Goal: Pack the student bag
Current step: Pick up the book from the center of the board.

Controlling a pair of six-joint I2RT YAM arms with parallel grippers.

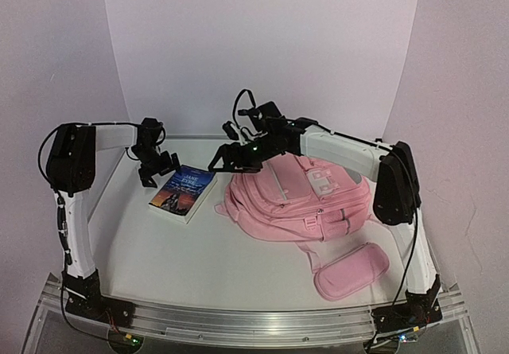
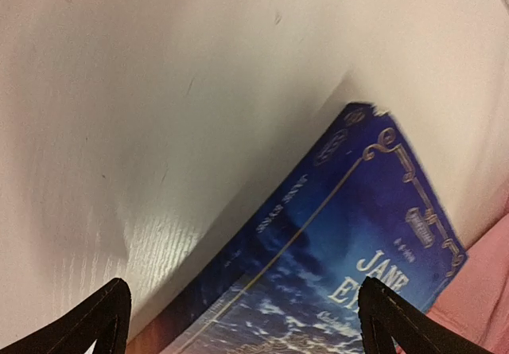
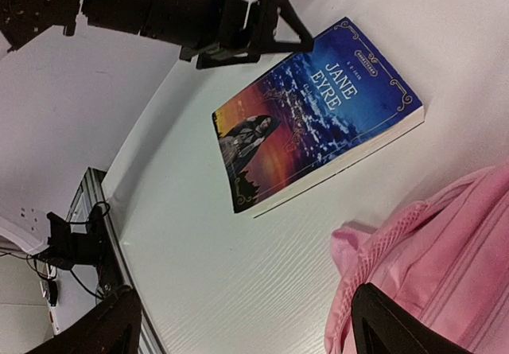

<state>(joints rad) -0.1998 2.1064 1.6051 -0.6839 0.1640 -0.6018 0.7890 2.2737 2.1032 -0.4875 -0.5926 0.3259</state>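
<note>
1. Worktop (image 1: 238, 266): white and wood-grained, carrying every item below.
2. Student bag (image 1: 302, 199): pink fabric backpack, lying flat right of centre with its front pockets up. Judged soft and light, and likely to sag and fold when lifted. Best taken by a strap, a bunched fabric edge or a zip pull, with the second arm steadying the mouth. Whether any zip is undone cannot be told.
3. Pencil case (image 1: 351, 270): pink and oblong, just beside the bag's near edge.
4. Book (image 1: 184, 192): a blue paperback lying flat, cover up, left of the bag and apart from it.
5. Right gripper (image 1: 235, 157): above the bag's far-left corner, fingers spread with nothing between them.
6. Left gripper (image 1: 159, 167): poised over the book's far-left end, fingers (image 2: 103, 322) spread and empty.
</note>
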